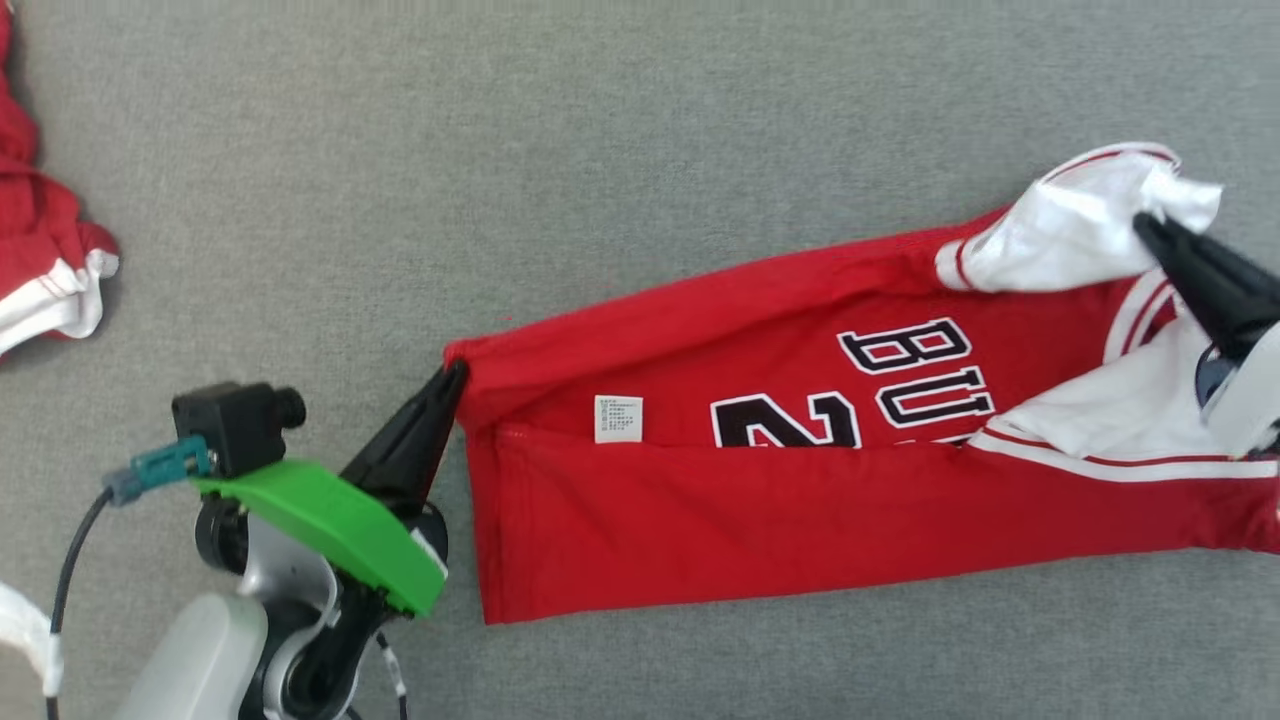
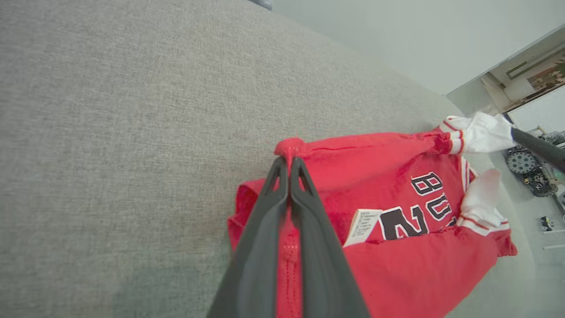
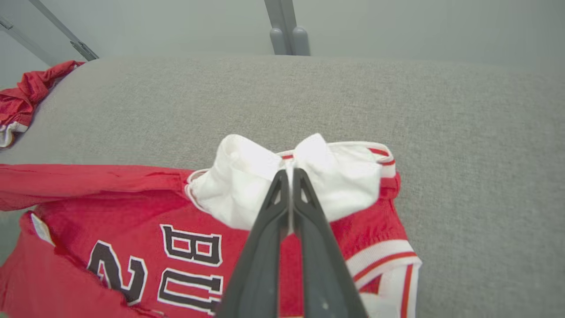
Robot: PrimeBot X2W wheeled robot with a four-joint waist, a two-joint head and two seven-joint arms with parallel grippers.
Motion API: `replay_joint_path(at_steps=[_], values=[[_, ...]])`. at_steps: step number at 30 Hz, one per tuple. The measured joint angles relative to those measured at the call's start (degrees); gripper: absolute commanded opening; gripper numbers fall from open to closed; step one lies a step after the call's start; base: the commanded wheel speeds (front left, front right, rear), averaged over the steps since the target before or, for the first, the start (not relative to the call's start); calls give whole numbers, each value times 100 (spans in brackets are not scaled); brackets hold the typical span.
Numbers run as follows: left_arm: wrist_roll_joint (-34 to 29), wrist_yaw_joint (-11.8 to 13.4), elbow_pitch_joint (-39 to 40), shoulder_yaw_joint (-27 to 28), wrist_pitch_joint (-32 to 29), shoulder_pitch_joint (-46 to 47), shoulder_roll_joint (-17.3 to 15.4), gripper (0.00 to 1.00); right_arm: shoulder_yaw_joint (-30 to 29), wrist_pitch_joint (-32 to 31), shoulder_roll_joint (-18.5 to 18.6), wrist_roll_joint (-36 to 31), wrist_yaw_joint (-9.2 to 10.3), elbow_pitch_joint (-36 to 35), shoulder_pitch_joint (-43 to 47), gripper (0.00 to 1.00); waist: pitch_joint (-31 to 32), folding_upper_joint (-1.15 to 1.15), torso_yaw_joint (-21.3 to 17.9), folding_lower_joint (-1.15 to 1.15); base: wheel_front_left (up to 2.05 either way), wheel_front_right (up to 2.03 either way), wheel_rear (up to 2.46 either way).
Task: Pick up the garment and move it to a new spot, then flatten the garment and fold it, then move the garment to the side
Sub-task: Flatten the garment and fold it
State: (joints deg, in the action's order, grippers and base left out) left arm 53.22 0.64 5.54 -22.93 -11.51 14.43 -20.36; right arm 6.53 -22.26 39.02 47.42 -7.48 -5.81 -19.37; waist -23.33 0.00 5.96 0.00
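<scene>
Two grips closed: left tool on jersey hem corner, right tool on white shoulder; cloth soft, light, likely sags.

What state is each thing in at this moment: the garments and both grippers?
Red jersey: stretched out on the grey surface, lower edge folded up over its print.
Left gripper: shut on the red jersey's hem corner.
Right gripper: shut on its white shoulder fabric.
Other red garment: crumpled at the left edge, untouched.
</scene>
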Motion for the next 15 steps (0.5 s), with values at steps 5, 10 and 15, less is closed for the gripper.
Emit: replay_joint_path(at_steps=[5, 10, 15], values=[[131, 190, 391, 167, 194, -736, -75, 0, -44, 172, -495, -15, 0, -218, 805, 0, 289, 0, -332, 0, 0, 0, 0], [169, 259, 586, 199, 302, -1124, -88, 0, -64, 299, -754, -137, 0, -153, 1096, 0, 537, 0, -570, 0, 0, 0, 0], [222, 266, 762, 153, 247, -1263, -133, 0, -197, 361, -809, -178, 0, -114, 1204, 0, 749, 0, -679, 0, 0, 0, 0]])
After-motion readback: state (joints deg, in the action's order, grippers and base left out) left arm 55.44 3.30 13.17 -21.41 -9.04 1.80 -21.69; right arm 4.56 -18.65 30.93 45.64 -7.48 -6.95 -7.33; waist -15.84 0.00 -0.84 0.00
